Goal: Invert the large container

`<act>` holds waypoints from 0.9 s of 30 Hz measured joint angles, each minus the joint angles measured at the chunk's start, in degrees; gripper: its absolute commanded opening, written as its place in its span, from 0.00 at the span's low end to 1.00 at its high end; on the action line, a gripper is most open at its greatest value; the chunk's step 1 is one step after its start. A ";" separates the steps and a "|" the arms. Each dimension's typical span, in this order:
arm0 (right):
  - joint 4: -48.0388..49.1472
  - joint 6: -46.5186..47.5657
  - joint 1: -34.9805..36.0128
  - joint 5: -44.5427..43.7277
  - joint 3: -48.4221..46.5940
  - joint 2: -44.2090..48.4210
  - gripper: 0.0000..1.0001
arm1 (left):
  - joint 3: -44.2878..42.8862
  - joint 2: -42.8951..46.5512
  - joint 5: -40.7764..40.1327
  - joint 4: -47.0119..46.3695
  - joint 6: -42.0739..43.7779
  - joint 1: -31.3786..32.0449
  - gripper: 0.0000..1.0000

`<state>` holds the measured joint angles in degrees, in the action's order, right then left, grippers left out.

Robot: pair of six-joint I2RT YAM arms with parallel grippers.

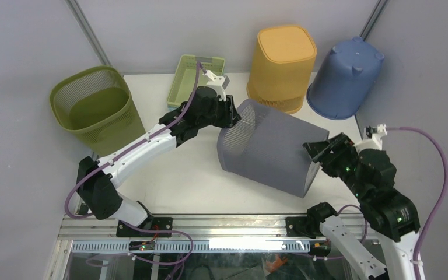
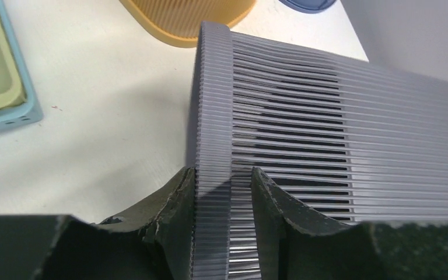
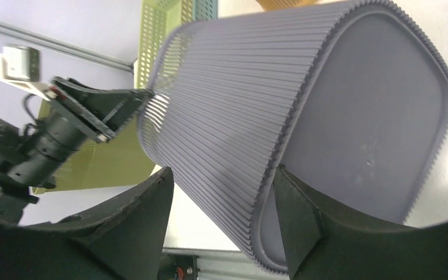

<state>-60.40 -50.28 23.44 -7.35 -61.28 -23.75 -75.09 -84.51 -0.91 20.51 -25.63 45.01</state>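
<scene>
**A:** What is crowding you around the work?

**B:** An orange basket [image 1: 281, 67] is sitting mouth-down just behind the piece. A blue bucket [image 1: 345, 79] is also sitting base-up, tilted, beside it at the back right. A green tray [image 1: 193, 79] is lying behind your left gripper [image 2: 224, 178]. An olive mesh bin [image 1: 96, 108] is standing well apart at the left edge.

**A:** And the large container itself?

**B:** The grey slatted container [image 1: 274, 149] is lying on its side in the middle of the table [image 1: 175, 181]. Its mouth is facing left and its flat base is facing your right gripper [image 3: 221, 175] (whether its underside is touching the table, I cannot tell). Your left gripper is pinching the mouth rim, one finger inside and one outside. Your right gripper is straddling the base edge with its jaws parted, one finger standing clear of the slatted wall.
</scene>
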 measured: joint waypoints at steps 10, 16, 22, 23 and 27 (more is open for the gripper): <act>18.91 6.82 -0.37 4.55 -9.49 -15.72 0.66 | -1.07 -4.24 -1.27 0.76 0.07 -0.96 0.56; 28.79 6.23 0.07 10.71 -7.32 -21.09 0.67 | -1.11 -6.64 4.15 0.48 -0.57 1.97 0.60; 30.86 6.25 0.13 12.20 -5.77 -24.33 0.70 | -0.90 -7.50 7.41 0.42 -1.33 2.56 0.60; 30.86 6.29 0.13 12.15 -5.79 -24.48 0.71 | -0.90 -7.52 7.74 0.20 -1.68 2.51 0.60; 28.00 7.19 0.13 10.78 -7.76 -24.79 0.79 | -0.52 -7.52 9.33 -0.83 -2.60 2.86 0.60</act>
<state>-32.40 -43.09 23.57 3.42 -69.04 -48.53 -75.61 -92.03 8.43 19.68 -28.23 47.88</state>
